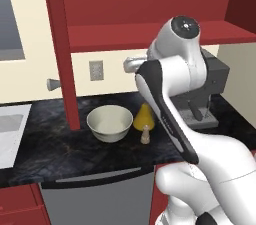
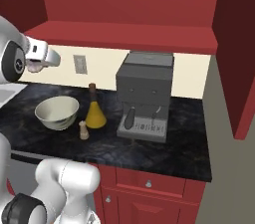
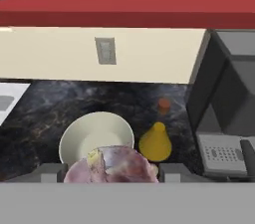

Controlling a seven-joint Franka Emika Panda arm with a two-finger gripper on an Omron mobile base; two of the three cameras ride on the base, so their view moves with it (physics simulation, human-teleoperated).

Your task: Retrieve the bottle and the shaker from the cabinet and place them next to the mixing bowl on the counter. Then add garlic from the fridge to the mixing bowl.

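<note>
Hand view: gripper (image 3: 110,170) clamped on garlic (image 3: 110,167) above mixing bowl (image 3: 94,133), both base views show shaker (image 2: 83,130) before bottle (image 2: 94,110) on counter (image 2: 179,143), beside coffee machine (image 2: 144,96).

This is looking like a home kitchen. A coffee machine (image 2: 144,96) is sitting on a black stone counter (image 2: 184,143), with red cabinets (image 2: 149,19) hanging above and red drawers (image 2: 149,188) running below.

Light is even and flat, fairly bright, with no clear source. The red cabinet (image 2: 124,36) casts only faint shade on the wall. Pictures are soft, slightly blurred, without glare.
</note>
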